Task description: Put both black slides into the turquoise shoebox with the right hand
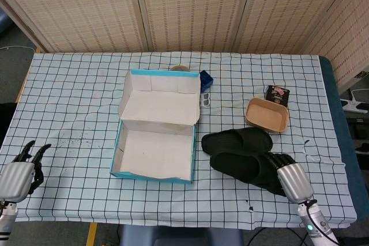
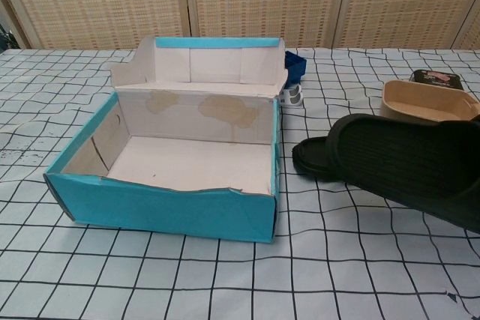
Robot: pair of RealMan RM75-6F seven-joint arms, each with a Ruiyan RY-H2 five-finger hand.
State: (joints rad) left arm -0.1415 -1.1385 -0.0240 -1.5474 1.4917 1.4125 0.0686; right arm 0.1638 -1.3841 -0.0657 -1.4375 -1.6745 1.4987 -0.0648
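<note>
right hand [image 1: 290, 178] gripping a raised black slide [image 2: 420, 162], second slide [image 1: 236, 140] on checked cloth [image 1: 75, 96] beside open turquoise shoebox [image 2: 157, 207], left hand [image 1: 17, 176] empty, fingers apart

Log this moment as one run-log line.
right hand: holds near slide, lifted | far slide: on table | shoebox: open, empty | left hand: idle

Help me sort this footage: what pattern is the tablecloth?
White tablecloth with a black grid; clearest in the head view.
</note>
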